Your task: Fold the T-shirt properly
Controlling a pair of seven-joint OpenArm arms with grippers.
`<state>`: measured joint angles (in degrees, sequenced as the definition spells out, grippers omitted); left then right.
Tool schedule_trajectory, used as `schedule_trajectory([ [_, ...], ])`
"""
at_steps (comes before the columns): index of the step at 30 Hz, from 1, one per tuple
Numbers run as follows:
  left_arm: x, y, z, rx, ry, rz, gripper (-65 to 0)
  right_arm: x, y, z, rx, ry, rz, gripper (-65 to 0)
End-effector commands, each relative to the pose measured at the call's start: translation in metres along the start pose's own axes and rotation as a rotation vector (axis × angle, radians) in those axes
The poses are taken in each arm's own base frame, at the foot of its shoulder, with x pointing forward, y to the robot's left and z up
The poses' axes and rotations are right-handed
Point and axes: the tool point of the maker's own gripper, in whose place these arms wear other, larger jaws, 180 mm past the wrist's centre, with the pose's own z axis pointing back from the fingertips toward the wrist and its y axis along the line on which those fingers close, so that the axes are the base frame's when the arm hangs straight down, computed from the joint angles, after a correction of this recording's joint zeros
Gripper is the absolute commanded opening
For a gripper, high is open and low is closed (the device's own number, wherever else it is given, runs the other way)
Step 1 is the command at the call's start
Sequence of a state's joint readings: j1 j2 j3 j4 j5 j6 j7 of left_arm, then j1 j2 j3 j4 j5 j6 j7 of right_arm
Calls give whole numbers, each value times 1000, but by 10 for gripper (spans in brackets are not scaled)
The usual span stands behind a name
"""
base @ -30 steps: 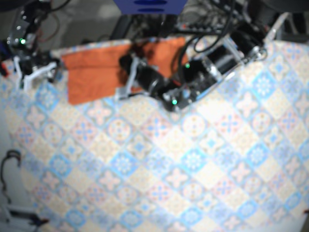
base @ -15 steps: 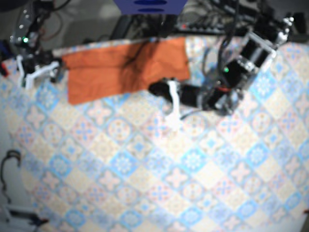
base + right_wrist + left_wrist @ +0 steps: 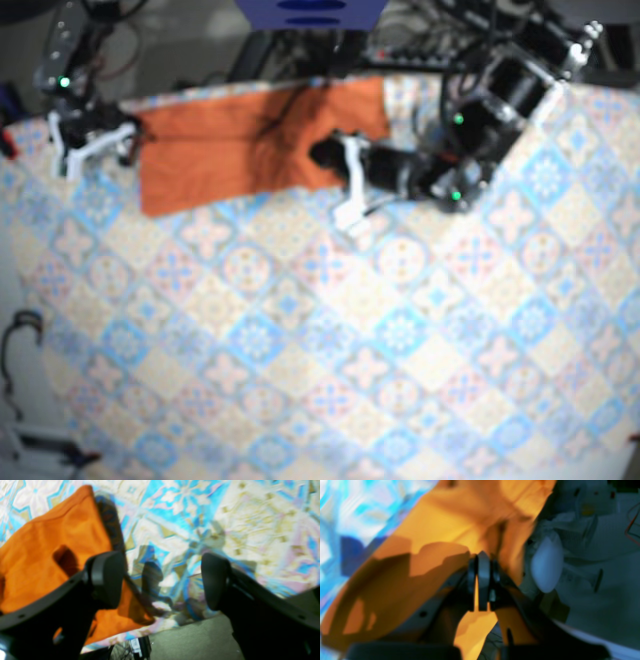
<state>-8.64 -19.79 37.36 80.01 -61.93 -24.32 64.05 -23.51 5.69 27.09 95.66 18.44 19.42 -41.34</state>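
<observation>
**Orange T-shirt lies between the two grippers**

The left gripper (image 3: 480, 575) has its pads pressed together just over the rumpled orange cotton T-shirt (image 3: 440, 525); I cannot tell if cloth is nipped. The right gripper (image 3: 161, 580) gapes wide and empty, the shirt's corner beneath one finger, with the blue-and-cream patterned tablecloth (image 3: 225, 517) beyond.

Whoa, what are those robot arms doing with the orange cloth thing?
That is a T-shirt, and the robot is meant to fold it. It lies spread out at the far edge of the patterned tablecloth. The left gripper is right at the shirt with its jaws closed together, though it is too blurry to tell if it has pinched any cloth. The right gripper waits wide open beside the shirt's other end, holding nothing.
</observation>
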Motion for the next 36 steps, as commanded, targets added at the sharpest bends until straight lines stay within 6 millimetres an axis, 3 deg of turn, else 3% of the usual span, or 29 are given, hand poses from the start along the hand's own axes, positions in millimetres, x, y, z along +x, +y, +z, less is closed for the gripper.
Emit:
schedule_trajectory([
  [1, 12, -5, -2, -16, 3, -31, -650, 14, -3, 3, -2, -47, 7, -186],
  [3, 11, -10, -16, -37, 42, -29, -650, 13, -1, 3, 0, -46, 3, -186],
  [6, 25, -25, -33, -71, 62, -71, -650, 13, -1, 3, 0, -46, 3, -186],
  [11, 40, -58, -52, -124, 115, -183, -650, 13, -2, 3, -1, -47, 2, -186],
  [15, 41, -71, -60, -144, 142, -227, -650, 14, -2, 3, -1, -48, 2, -186],
  [19, 41, -67, -58, -136, 137, -222, -650, 14, -3, 3, -4, -49, 0, -186],
  [28, 45, -10, -15, -24, 39, -98, -650, -6, -8, -5, -7, 7, -27, -186],
  [36, 38, -17, -23, -46, 33, -81, -650, 1, -5, -8, -1, -9, -27, -186],
])
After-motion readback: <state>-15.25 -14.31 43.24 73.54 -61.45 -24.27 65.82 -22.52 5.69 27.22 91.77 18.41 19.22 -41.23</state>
